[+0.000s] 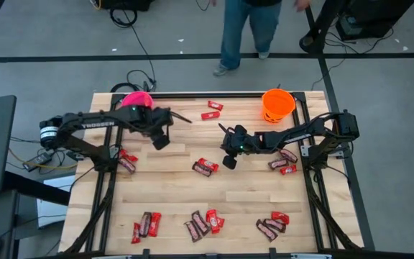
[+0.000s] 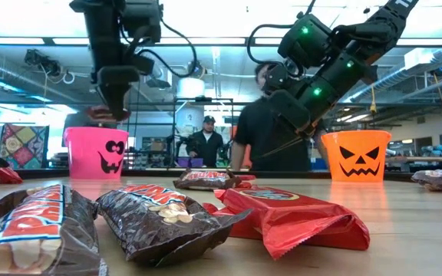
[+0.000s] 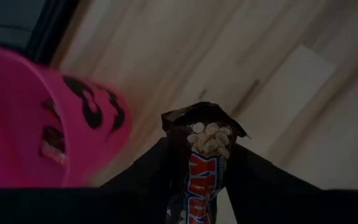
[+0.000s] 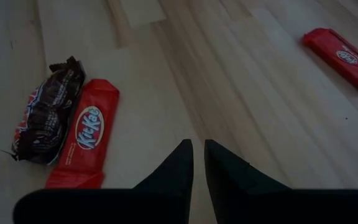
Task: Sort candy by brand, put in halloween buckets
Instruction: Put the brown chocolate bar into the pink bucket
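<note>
Floor (image 1: 49, 36): grey, crossed by dark tape lines.
Ceiling (image 2: 221, 57): exposed pipes, bright strip lights.
Background: two people (image 2: 206, 142) standing.

A wooden table (image 1: 250, 198) lies under the fingers. Beyond it, a person in jeans (image 1: 246, 32) stands on the grey floor (image 1: 49, 43). Black cables (image 1: 139, 43) lie there too.

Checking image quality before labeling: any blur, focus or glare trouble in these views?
Left wrist view: pink bucket blurred; dark brown bar in the left end effector sharper. Low view: backlit by ceiling lights, nearest candy soft. Right wrist view: KitKat sharp. High view: even light.
</note>
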`<state>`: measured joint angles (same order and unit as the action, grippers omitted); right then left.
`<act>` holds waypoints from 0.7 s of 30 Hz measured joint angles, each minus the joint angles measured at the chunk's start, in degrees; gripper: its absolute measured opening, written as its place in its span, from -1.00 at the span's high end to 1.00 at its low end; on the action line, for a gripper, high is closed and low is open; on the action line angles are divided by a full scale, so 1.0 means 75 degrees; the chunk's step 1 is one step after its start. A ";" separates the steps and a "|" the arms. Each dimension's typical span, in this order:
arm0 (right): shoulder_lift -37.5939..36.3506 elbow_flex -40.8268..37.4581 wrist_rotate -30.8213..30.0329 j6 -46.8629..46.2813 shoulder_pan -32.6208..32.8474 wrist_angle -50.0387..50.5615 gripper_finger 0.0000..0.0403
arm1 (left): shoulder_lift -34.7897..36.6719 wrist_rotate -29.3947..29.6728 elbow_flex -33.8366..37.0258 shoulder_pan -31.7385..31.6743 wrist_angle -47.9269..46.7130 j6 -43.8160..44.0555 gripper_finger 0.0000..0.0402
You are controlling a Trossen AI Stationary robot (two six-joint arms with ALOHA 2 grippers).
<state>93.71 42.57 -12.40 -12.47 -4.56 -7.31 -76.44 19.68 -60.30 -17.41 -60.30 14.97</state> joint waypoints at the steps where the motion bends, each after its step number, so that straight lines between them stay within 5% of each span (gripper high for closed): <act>1: 0.0000 0.0000 0.0001 0.0000 0.0000 0.0010 0.73 | 0.0003 0.0003 -0.0011 -0.0074 0.0078 -0.0142 0.31; 21: -0.0003 -0.0003 -0.0221 -0.0079 0.0006 0.0140 0.73 | 0.1531 -0.0622 0.0791 -0.2937 0.3089 -0.1973 0.31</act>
<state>93.69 42.54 -14.06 -13.06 -4.51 -6.26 -64.96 15.02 -54.37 -39.43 -37.13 0.17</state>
